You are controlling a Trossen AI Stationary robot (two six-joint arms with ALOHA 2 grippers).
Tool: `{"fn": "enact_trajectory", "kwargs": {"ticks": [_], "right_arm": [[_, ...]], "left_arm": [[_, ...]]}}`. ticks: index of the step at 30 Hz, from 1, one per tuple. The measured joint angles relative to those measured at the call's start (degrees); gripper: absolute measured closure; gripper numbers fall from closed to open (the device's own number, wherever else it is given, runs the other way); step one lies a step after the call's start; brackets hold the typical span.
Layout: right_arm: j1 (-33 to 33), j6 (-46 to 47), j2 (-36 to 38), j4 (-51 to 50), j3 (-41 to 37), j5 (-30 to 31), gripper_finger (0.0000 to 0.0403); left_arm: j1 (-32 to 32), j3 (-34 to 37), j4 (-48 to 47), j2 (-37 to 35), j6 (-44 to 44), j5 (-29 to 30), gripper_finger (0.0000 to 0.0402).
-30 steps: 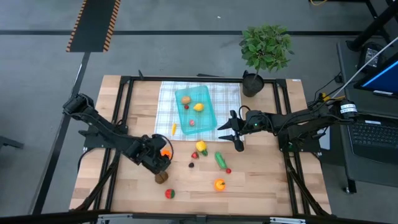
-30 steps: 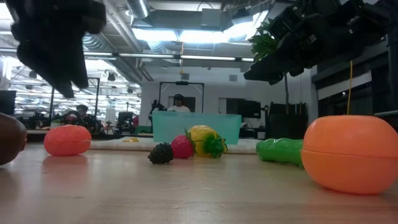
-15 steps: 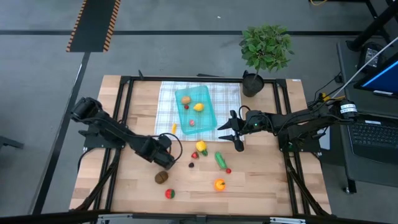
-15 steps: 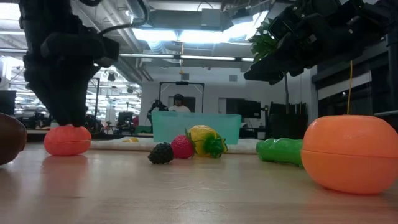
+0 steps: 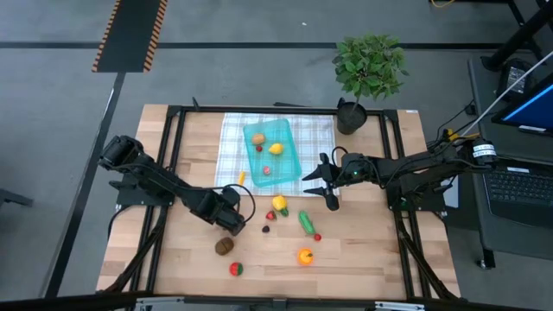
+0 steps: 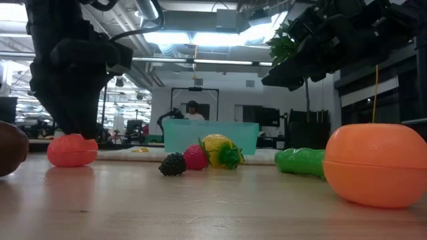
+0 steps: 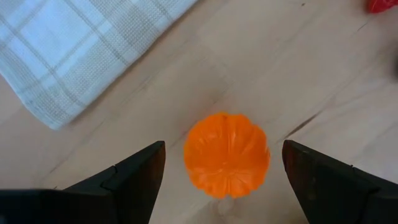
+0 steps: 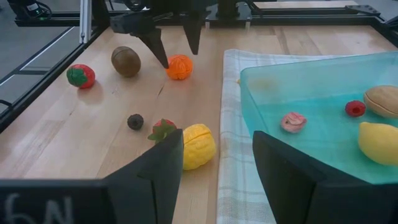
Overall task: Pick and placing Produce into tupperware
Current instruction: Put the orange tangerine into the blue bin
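The left gripper (image 7: pixel 221 171), fingers spread wide, hovers over a small orange (image 7: pixel 226 154) lying between its fingertips, beside the checked cloth (image 7: pixel 81 43). The teal tupperware (image 8: pixel 311 81) holds a lemon (image 8: pixel 378 142), a berry (image 8: pixel 355 108) and other produce.

Wooden desk (image 5: pixel 371 250), white-green checked cloth (image 5: pixel 232 138) beyond the left tool, potted plant (image 5: pixel 369 67) past the right tool, laptop (image 5: pixel 527 112)

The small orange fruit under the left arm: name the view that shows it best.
The left wrist view: the small orange fruit fills the middle, unobstructed, between open jaws. The right wrist view shows it farther off; the low view partly covered; the high view hides it.
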State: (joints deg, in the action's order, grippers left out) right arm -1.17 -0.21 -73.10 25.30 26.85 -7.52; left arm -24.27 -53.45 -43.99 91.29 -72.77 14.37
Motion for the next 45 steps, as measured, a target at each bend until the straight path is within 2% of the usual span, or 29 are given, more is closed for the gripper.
{"fn": "enact_trajectory", "kwargs": {"ticks": [11,24,33,45], "right_arm": [[0.02,0.0,0.0,0.02,0.0,-0.01,0.0208],[0.0,0.0,0.0,0.04,0.0,0.0,0.0208],[0.02,-0.02,0.0,0.04,0.0,0.0,0.0208],[0.0,0.0,0.0,0.09,0.0,-0.01,0.0208]], "left_arm": [[0.0,2.2,2.18,0.0,-0.11,-1.86,0.0089],[0.15,2.56,3.18,0.11,-0.11,-1.43,0.0089],[0.27,2.62,4.07,4.36,2.83,-3.41,0.0089],[0.38,2.6,4.29,4.57,2.91,-3.09,0.0089]]}}
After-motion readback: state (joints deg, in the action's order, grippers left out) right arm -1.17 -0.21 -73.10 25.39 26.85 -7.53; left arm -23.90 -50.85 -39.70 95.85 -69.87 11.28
